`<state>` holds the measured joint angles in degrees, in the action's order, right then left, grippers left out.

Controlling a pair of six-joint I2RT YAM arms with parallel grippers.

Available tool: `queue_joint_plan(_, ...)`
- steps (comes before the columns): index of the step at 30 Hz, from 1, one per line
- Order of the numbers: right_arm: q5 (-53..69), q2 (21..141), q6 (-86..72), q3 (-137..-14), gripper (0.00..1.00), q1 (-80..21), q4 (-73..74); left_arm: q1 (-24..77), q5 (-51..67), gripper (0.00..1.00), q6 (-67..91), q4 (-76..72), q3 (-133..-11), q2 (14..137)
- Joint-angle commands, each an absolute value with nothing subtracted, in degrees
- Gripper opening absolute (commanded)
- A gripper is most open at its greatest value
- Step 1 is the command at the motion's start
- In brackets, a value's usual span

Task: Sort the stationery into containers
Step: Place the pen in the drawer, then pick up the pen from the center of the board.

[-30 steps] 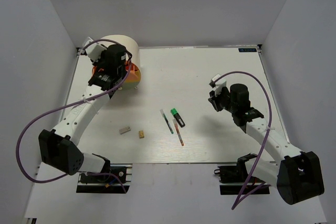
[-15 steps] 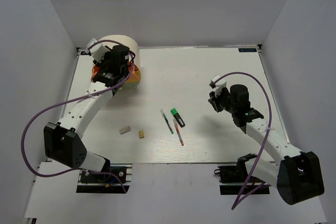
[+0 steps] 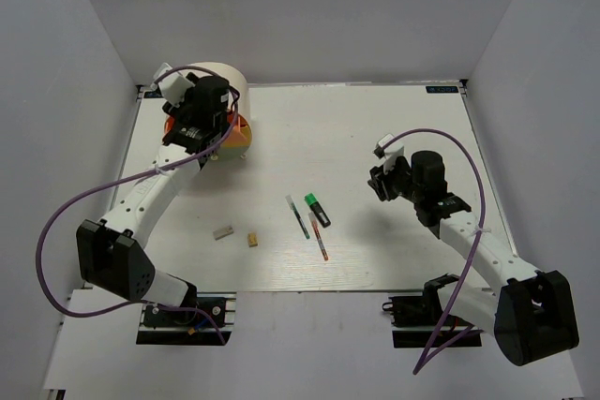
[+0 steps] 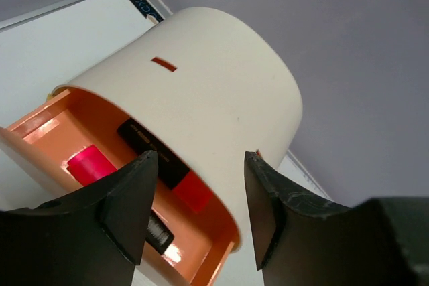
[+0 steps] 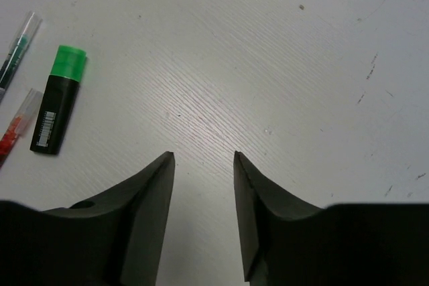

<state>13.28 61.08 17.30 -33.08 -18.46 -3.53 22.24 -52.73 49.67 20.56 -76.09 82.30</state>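
The cream drum (image 3: 225, 83) with its orange tray (image 3: 242, 136) stands at the far left. My left gripper (image 3: 194, 126) hovers over it, open and empty. In the left wrist view the drum (image 4: 201, 92) fills the frame and the orange tray (image 4: 60, 132) holds two black highlighters with pink (image 4: 90, 165) and orange-red (image 4: 194, 191) ends. A green-ended highlighter (image 3: 317, 209), two thin pens (image 3: 298, 215) (image 3: 320, 239), a grey block (image 3: 222, 231) and a tan block (image 3: 252, 240) lie mid-table. My right gripper (image 3: 379, 183) is open and empty, right of the green highlighter (image 5: 57, 102).
The white table (image 3: 375, 128) ends at grey walls on the left, right and back. The left arm's purple cable (image 3: 56, 231) loops out over the left edge. The right arm's cable (image 3: 469, 166) arcs above the right arm.
My left gripper has shifted slightly back and left over the drum's orange tray. The right arm has hardly moved.
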Motion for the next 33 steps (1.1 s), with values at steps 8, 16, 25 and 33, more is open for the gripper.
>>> queue_joint_plan(8,31.36,65.12,20.48,-41.28,0.69,-19.16,6.75,22.59,-40.11,0.75,35.96,14.41,-83.06,75.95)
queue_joint_plan(16,30.77,79.80,16.70,-53.07,0.66,-25.57,18.19,22.49,-13.54,0.97,37.08,19.41,-66.29,60.33)
queue_joint_plan(25,19.17,93.68,9.50,-64.41,0.68,-34.89,22.15,23.03,-16.08,0.98,46.05,32.34,-47.82,40.97)
queue_joint_plan(33,10.12,101.25,5.89,-69.17,0.71,-38.58,21.80,23.03,-16.08,0.98,51.42,35.59,-41.14,37.44)
